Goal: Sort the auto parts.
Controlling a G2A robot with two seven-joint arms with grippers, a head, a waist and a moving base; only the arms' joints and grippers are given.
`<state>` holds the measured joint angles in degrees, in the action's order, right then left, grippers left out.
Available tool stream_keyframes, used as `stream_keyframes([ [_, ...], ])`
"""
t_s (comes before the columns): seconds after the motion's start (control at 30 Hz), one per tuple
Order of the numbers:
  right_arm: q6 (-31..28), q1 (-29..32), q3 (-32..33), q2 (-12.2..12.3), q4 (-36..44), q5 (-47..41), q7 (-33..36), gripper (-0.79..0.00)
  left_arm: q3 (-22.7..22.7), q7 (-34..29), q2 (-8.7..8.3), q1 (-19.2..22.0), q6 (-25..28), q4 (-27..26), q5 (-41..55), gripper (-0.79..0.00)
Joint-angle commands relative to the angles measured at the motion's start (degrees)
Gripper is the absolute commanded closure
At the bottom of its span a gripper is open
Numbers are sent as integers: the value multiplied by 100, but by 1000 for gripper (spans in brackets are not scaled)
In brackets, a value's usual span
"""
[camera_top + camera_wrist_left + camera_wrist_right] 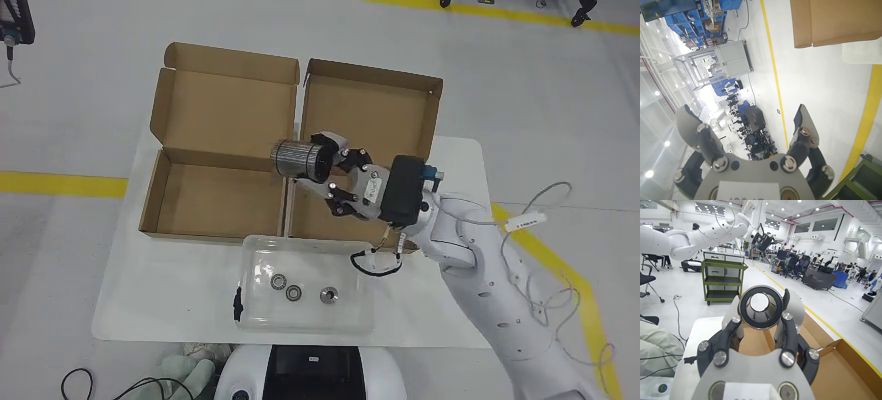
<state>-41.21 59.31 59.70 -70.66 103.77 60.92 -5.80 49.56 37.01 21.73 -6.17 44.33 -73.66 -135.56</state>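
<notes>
**A:** Start at the left. What is the left pincer doing?

**B:** The left pincer [743, 113] is spread wide, with nothing between its fingers. Pale floor crossed by yellow lines lies behind it, and a cardboard flap shows at the upper right of its wrist view.

**A:** And on the table?

**B:** From above, the white table [150, 290] carries two open cardboard boxes side by side. The left box [215, 200] fills the left half of the frame's middle, its lid folded back toward the top edge.

**A:** Where are the parts?

**B:** Three small round parts [294, 293] lie in a row in the clear tray [350, 310] at lower centre, just below the boxes. The metal cylinder [295, 160] is at the centre of the frame. It lies sideways over the line where the two boxes meet.

**A:** Is it held?

**B:** Yes. The right pincer [322, 163] comes in from the right and pinches it at one end. In the right wrist view the fingers [794, 308] press on either side of the hollow cylinder. Its open bore faces the camera, and there is cardboard beneath it.

**A:** Farther right?

**B:** The right box [370, 105], lid also folded back, with the arm crossing its lower part.
</notes>
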Motion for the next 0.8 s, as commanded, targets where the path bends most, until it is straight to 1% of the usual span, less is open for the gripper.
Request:
stream_keyframes([
  [0.0, -86, 88, 88, 21, 38, 48, -47, 0, 0, 0, 0, 0, 0, 0, 0, -785],
  [0.1, -164, 200, 208, 50, 72, 120, -75, 0, 0, 0, 0, 0, 0, 0, 0, -785],
  [0.17, -184, 247, 265, 68, 62, 203, 44, 0, 0, 0, 0, 0, 0, 0, 0, -785],
  [0.3, -137, 236, 250, 92, 45, 304, 705, 0, 0, 0, 0, 0, 0, 0, 0, -785],
  [0.37, -48, 171, 217, 109, -39, 452, 1406, 0, 0, 0, 0, 0, 0, 0, 0, -785],
  [0.43, 131, 115, 133, 109, -45, 397, 2117, 0, 0, 0, 0, 0, 0, 0, 0, -785],
  [0.57, 708, -74, -56, 92, -212, 244, 3867, 0, 0, 0, 0, 0, 0, 0, 0, -785],
  [0.63, 870, -215, -181, 62, -466, -87, 4428, 0, 0, 0, 0, 0, 0, 0, 0, -785],
  [0.7, 1012, -419, -328, 30, -763, -214, 4978, 0, 0, 0, 0, 0, 0, 0, 0, -785],
  [0.77, 1106, -597, -484, -9, -1061, -354, 5318, 0, 0, 0, 0, 0, 0, 0, 0, -785],
])
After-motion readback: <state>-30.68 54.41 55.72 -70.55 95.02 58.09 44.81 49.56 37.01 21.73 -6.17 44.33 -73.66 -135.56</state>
